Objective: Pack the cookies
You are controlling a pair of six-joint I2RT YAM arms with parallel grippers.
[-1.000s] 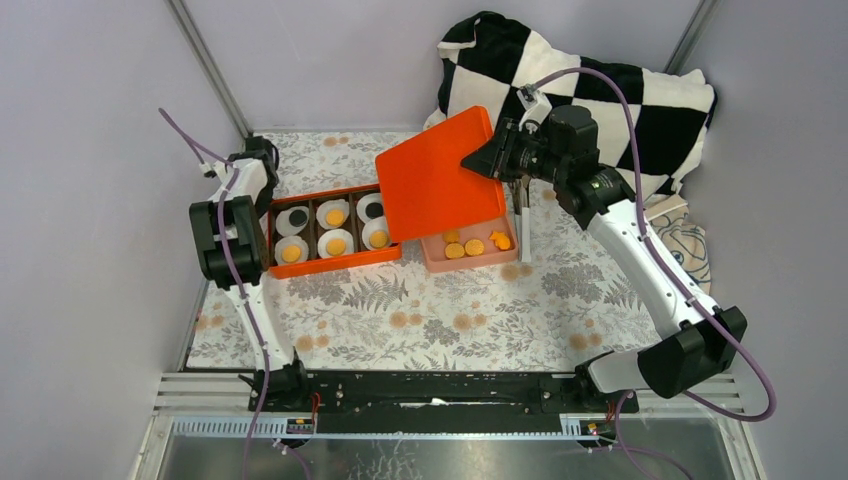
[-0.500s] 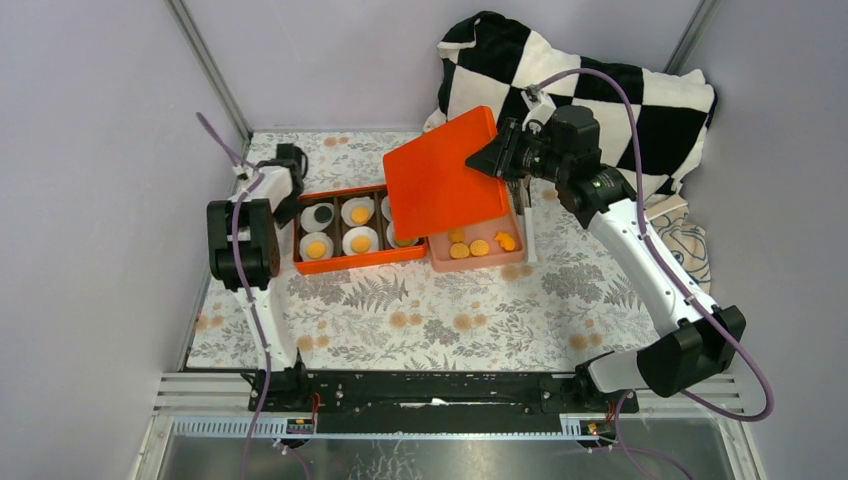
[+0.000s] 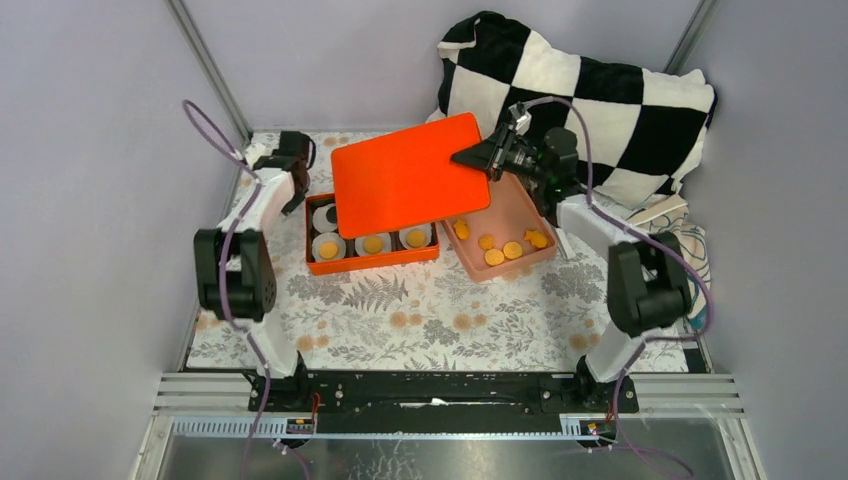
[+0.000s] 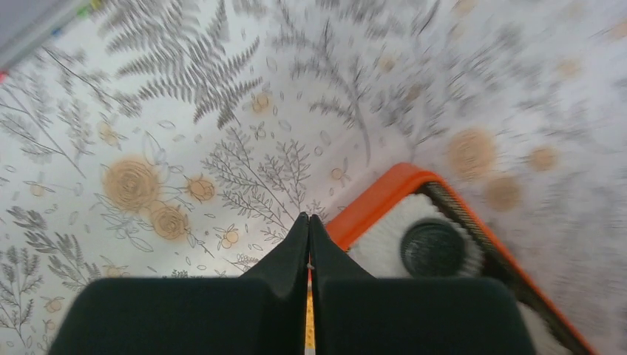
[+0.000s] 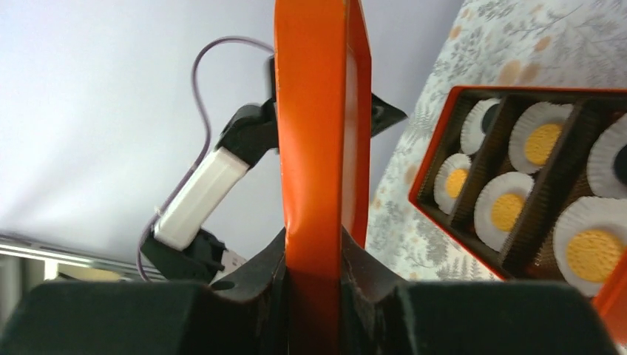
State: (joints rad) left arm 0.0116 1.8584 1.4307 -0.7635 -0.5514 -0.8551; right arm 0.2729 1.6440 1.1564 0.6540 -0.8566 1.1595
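Holding the orange lid (image 3: 405,185), pinched by its edge in the right gripper (image 3: 477,158), over the box (image 3: 370,262) of cookies (image 3: 373,243) below and ahead of it, left gripper (image 4: 309,222) shut and raised near the box corner; closing step, likely needing squaring, then lowering.

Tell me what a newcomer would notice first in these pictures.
The big orange lid, gripped at its edge by the right hand, hangs over the orange box of cookies. Right of it, a pink tray holds loose golden cookies, with a black-and-white checkered pillow behind.
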